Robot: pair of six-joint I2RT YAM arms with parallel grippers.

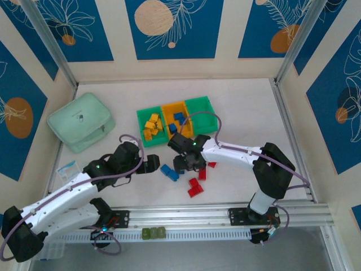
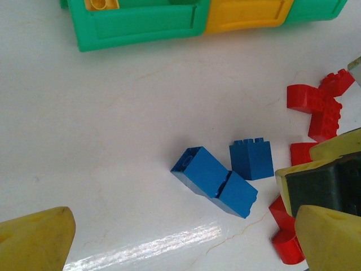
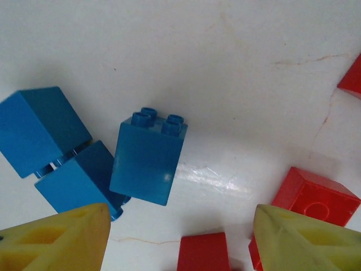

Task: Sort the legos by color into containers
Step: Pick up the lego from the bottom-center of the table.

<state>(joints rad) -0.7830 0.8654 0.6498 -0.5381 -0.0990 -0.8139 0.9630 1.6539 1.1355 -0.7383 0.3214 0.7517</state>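
Three bins stand in a row: a left green bin (image 1: 142,119) with yellow bricks (image 1: 152,126), an orange bin (image 1: 169,107) with blue bricks (image 1: 178,119), and a right green bin (image 1: 202,108). Loose blue bricks (image 1: 169,172) lie in front of them, a joined pair (image 2: 214,180) and a single one (image 2: 251,159). Red bricks (image 1: 195,187) lie scattered to their right. My left gripper (image 1: 153,166) is open just left of the blue bricks, with nothing between its fingers (image 2: 34,241). My right gripper (image 1: 189,165) is open over the table, the single blue brick (image 3: 148,161) just beyond its left fingertip.
A mint-green zip pouch (image 1: 82,121) lies at the far left. The two grippers are close together over the loose bricks; a right gripper finger (image 2: 321,169) stands near the red bricks (image 2: 316,104). More red bricks (image 3: 316,197) sit by my right fingers.
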